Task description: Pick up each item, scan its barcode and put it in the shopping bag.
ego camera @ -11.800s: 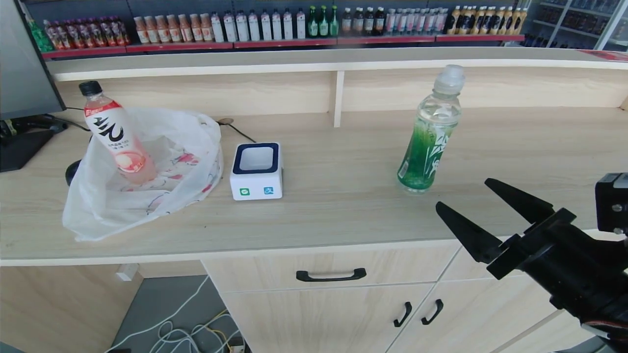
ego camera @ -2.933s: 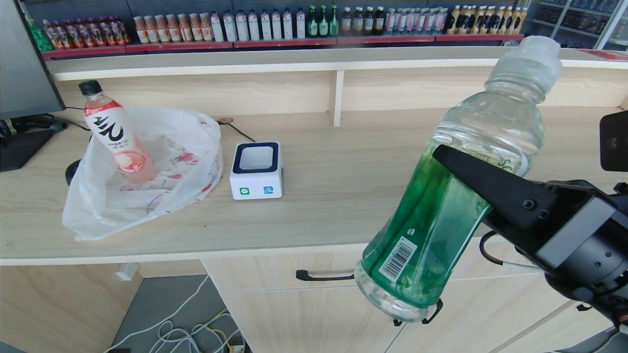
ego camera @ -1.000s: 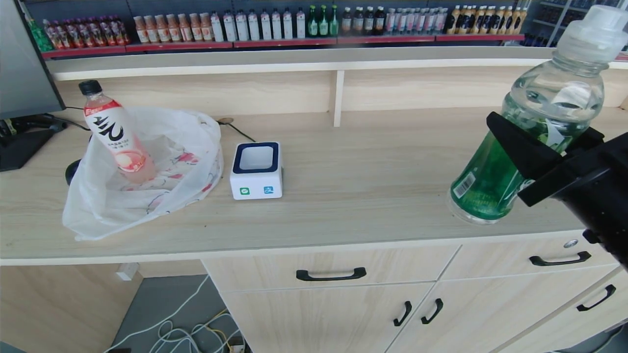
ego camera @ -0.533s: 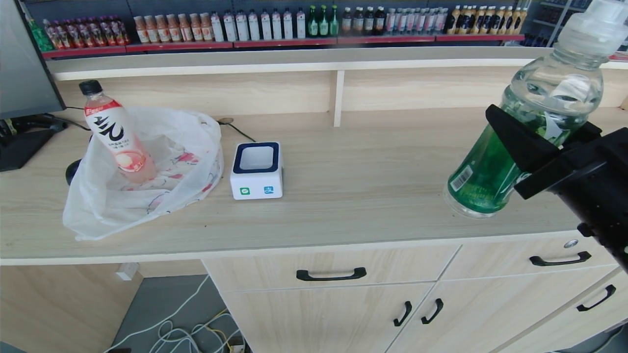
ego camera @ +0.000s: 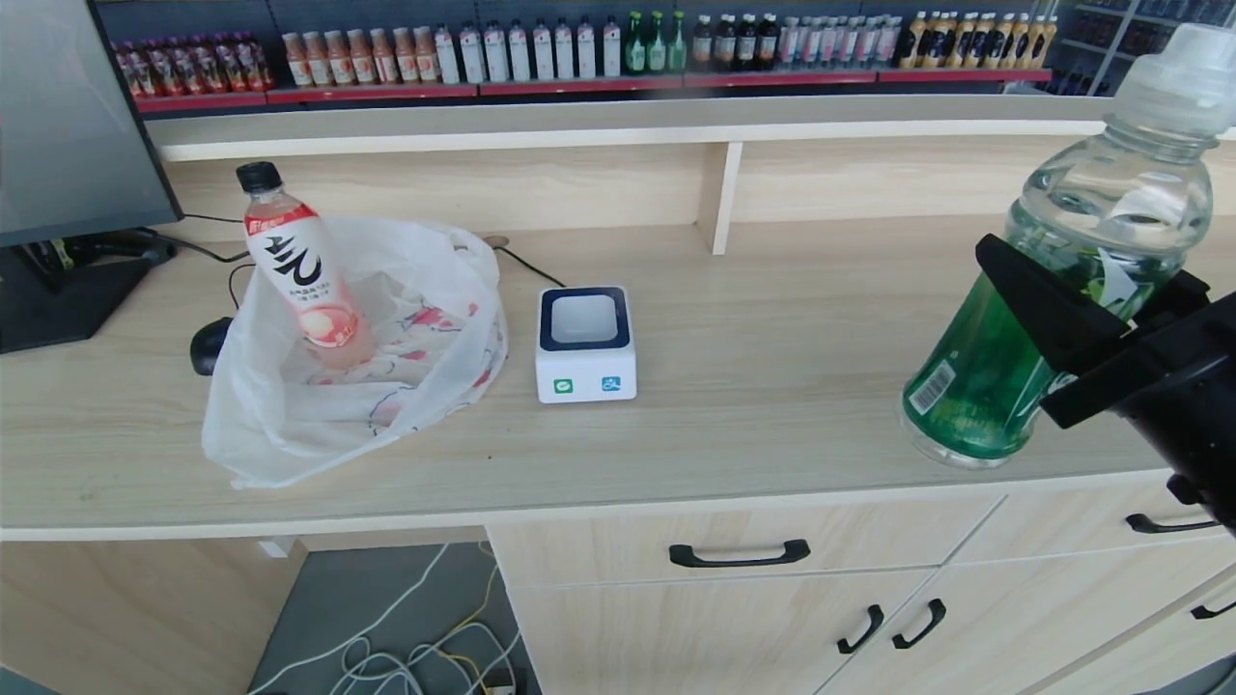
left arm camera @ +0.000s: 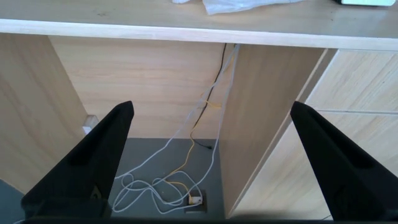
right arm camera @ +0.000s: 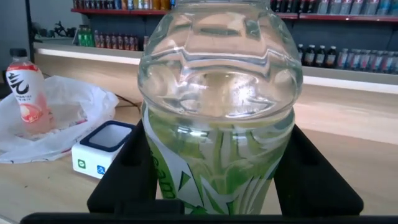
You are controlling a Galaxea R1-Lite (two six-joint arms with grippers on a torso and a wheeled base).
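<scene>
Green bottle (ego camera: 975, 367) is up at the right of the scene, clamped around its middle by the right end effector (ego camera: 1086, 270), one black finger on each side of the body. It hangs tilted, pale cap high and leaning right, base low toward the near edge of the surface (ego camera: 753, 425). A barcode (ego camera: 933, 386) shows just above the base, on the side facing left. Well apart to the left, the white scanner (ego camera: 585, 343) with its dark-rimmed window sits flat on the surface. Left of that, the shopping bag (ego camera: 290, 425) lies crumpled open, and a pink bottle (ego camera: 304, 280) with a black cap stands inside it, leaning left. A dark mouse (ego camera: 208, 346) peeks out at the bag's left side, and a monitor (ego camera: 77, 116) stands at the far left. Along the far wall runs a shelf of drinks (ego camera: 579, 48). The left end effector (left arm camera: 211, 162) sits just in front of the surface's near edge, about level with it, fingers spread wide with nothing between them, cables (left arm camera: 168, 180) on the floor beyond it.
</scene>
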